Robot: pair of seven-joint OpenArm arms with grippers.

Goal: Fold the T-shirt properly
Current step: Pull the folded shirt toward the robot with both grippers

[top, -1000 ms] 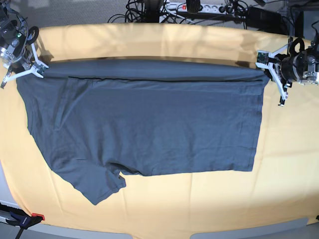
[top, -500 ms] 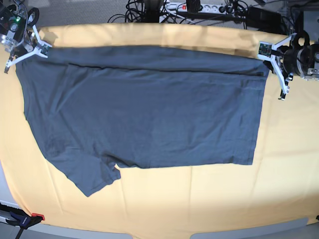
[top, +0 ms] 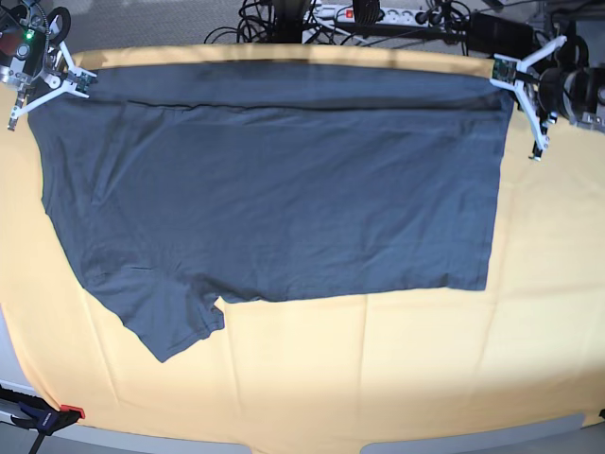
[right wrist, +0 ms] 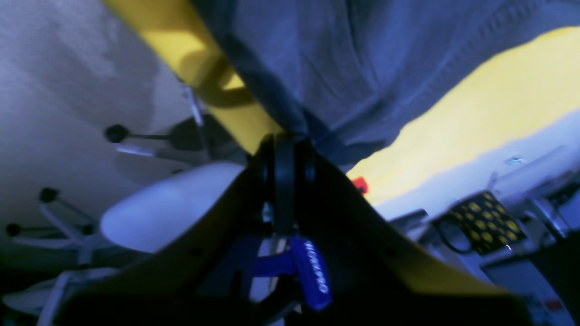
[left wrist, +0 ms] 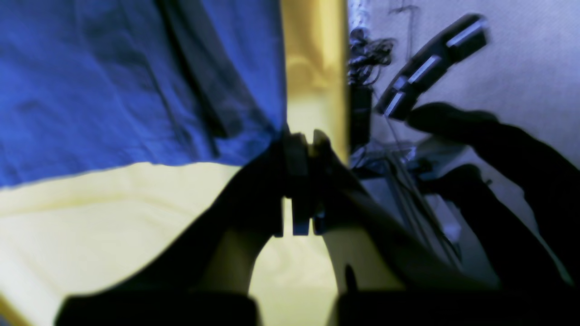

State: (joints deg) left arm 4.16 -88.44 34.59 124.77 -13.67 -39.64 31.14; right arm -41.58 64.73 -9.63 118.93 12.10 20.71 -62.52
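The dark grey T-shirt lies spread across the yellow table, one sleeve pointing to the front left. Its far edge is stretched taut between my two grippers. My left gripper is shut on the far right corner, near the table's back edge. In the left wrist view the left gripper pinches the corner of the T-shirt. My right gripper is shut on the far left corner. In the right wrist view the right gripper clamps bunched cloth of the T-shirt.
Cables and a power strip lie just behind the table's back edge. A blue-handled clamp grips the front left table edge. A white chair base stands on the floor beyond the table's left end.
Both grippers have moved toward the table's back edge, pulling the T-shirt's far edge with them. The whole shirt has slid back and the folded strip along its top has widened a little.
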